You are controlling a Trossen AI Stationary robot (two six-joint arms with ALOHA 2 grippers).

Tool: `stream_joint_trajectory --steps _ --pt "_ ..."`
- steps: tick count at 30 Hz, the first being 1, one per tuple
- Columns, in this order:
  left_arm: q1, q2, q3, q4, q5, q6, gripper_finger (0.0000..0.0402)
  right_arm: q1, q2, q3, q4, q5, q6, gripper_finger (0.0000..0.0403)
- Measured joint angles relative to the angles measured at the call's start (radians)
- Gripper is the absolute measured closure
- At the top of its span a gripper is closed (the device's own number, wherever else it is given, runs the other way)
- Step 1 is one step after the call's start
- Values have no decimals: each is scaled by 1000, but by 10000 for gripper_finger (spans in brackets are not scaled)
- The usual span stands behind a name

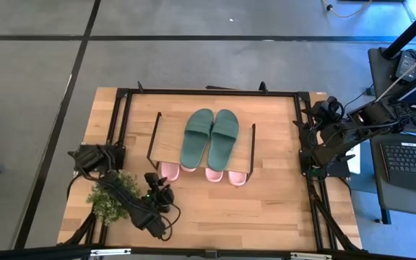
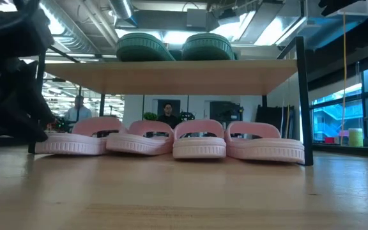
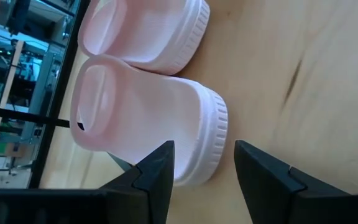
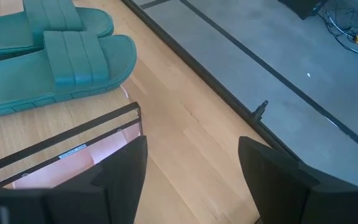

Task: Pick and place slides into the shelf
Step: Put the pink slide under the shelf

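Two dark green slides lie on the shelf top; four pink slides sit beneath. Left gripper released beside a pink heel; right gripper released, empty

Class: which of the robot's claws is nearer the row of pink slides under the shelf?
Left. The left claw sits open beside the end pink slide; the right claw waits at the table's right edge.

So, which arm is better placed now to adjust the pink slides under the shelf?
Probably the left. The left gripper is open, right at the end pink slide under the shelf. The right gripper, also open, waits at the table's right edge, beyond the shelf's end.
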Motion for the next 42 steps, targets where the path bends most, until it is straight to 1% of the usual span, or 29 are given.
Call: stream_joint_trajectory --steps 10,16,23,34,42 --pt "49 1 -25 3 12 2 243 0 0 0 0 0 0 150" --pt "81 1 -25 -3 14 55 243 0 0 0 0 0 0 150" --pt "134 1 -26 -27 54 52 243 0 0 0 0 1 0 150" --pt "206 1 -26 -34 60 52 243 0 0 0 0 1 -5 150" --pt "232 1 -26 -34 60 51 243 0 0 0 0 1 -4 150"
